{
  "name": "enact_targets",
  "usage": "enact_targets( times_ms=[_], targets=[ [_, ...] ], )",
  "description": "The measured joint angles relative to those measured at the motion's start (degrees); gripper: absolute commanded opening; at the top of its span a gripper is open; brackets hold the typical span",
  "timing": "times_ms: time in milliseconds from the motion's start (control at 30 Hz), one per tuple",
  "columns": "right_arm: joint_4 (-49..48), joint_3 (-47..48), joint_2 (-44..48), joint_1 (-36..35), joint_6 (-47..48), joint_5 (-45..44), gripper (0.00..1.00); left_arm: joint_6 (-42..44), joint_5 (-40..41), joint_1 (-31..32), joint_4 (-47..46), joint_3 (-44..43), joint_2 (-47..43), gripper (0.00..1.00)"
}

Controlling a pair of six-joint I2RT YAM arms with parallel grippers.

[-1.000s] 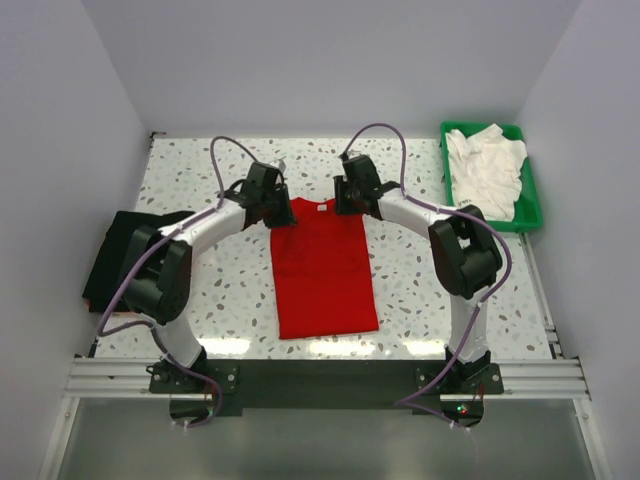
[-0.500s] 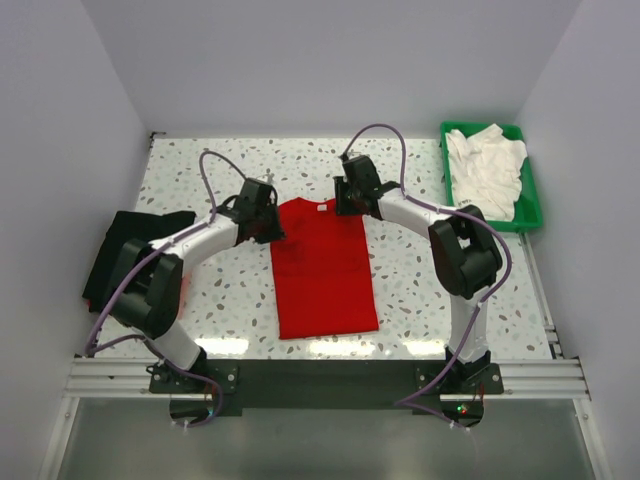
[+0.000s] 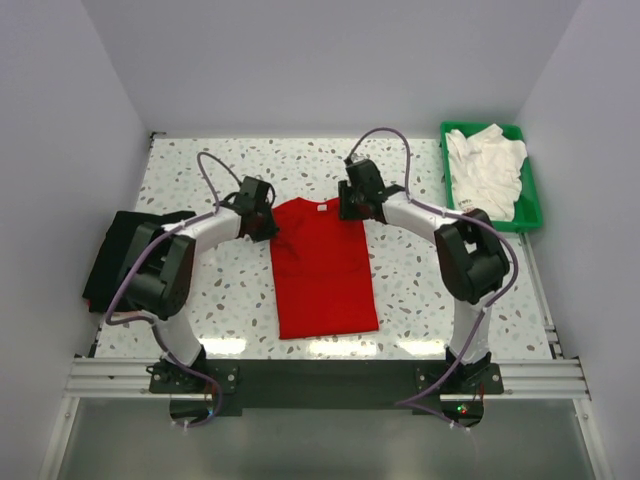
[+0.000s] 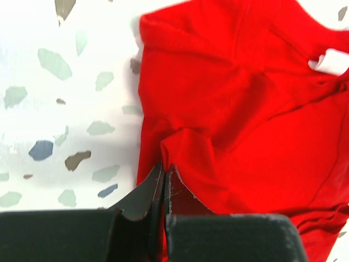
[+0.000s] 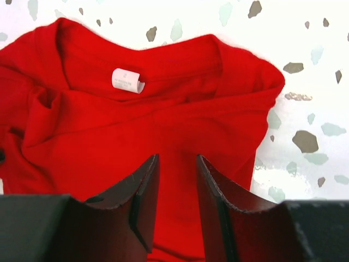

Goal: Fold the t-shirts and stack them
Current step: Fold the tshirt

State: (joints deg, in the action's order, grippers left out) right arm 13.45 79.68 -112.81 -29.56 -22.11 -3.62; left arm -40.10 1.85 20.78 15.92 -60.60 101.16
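A bright red t-shirt [image 3: 325, 265] lies folded into a long strip in the middle of the table, collar at the far end, white neck label [image 5: 126, 79] showing. My left gripper [image 3: 268, 222] is at its far left corner. In the left wrist view the gripper [image 4: 163, 168] is shut on a raised pinch of the red cloth [image 4: 229, 109] at the shirt's left edge. My right gripper [image 3: 350, 208] is at the far right corner. It is open [image 5: 177, 158], its fingers astride the red cloth just below the collar. A black t-shirt [image 3: 125, 255] lies at the table's left edge.
A green tray [image 3: 532, 200] at the back right holds crumpled white shirts [image 3: 485, 170]. The speckled table [image 3: 420, 270] shows on both sides of the red shirt. White walls close in the left, back and right.
My left gripper has moved left and drawn the red shirt's far left corner outward with it. My right gripper has shifted slightly to the near right.
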Motion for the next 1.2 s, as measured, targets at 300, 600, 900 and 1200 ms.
enact_targets(
  times_ms=[300, 600, 900, 1200],
  targets=[
    [3.3, -4.6, 5.6, 0.0, -2.6, -0.1, 0.43, 0.1, 0.0, -0.2, -0.1, -3.0, 0.8, 0.48],
    [8.2, -17.6, 21.4, 0.3, -5.4, 1.9, 0.53, -1.6, 0.4, -0.3, 1.9, 0.4, -9.6, 0.71],
    [10.1, -39.8, 35.4, 0.3, -10.2, 12.5, 0.53, -7.5, -4.5, 2.4, 3.3, 22.4, -28.3, 0.70],
    [10.8, -48.5, 44.7, -0.6, -14.6, 18.3, 0.52, -12.2, -10.6, 9.9, 6.0, 33.9, -36.7, 0.68]
  ],
)
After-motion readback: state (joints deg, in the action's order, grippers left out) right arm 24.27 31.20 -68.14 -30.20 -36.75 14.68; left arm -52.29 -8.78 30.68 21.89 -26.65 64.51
